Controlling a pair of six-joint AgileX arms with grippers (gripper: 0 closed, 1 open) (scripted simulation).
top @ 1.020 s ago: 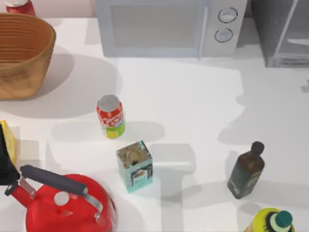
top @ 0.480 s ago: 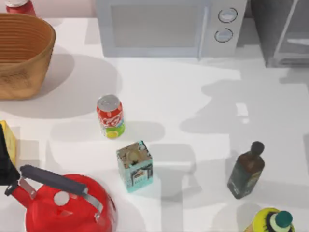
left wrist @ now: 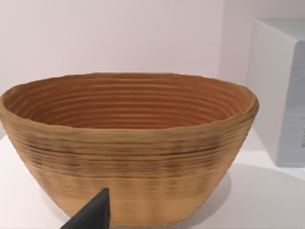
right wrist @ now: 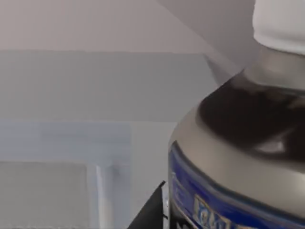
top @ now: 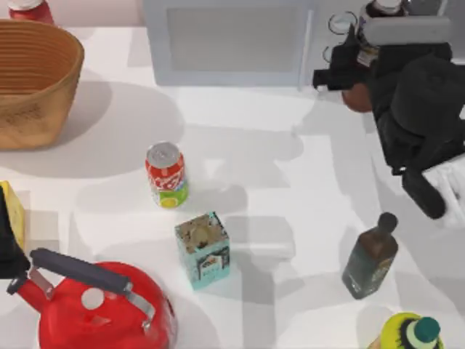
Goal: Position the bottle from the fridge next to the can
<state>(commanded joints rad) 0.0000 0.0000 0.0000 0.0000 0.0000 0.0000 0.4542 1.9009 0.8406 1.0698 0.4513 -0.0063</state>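
Top view: the right gripper [top: 354,73] sits at the far right of the table in front of the white microwave with two round knobs [top: 232,40], and its black jaws are clamped on the tall clear plastic bottle with a white cap and dark reddish-brown contents [top: 374,33], which is held up off the table with its cap toward the back. In the right wrist view the bottle [right wrist: 238,157] is right up against the camera, showing its white cap, dark neck and a blue label band, with one black fingertip [right wrist: 150,210] just beside its wall. The small red soda can with a silver top and green-yellow base band [top: 166,174] stands upright left of the table's centre, well apart from the bottle. Near it stand a teal printed carton box [top: 203,249] and a red kettle with a dark handle [top: 102,305]. A dark green-brown flask with a black stopper [top: 370,256] and a yellow bottle with a teal cap [top: 410,333] stand at the near right. The left gripper [left wrist: 93,214] hangs near the woven tan basket [left wrist: 128,143] at the far left; I cannot tell how its jaws stand.
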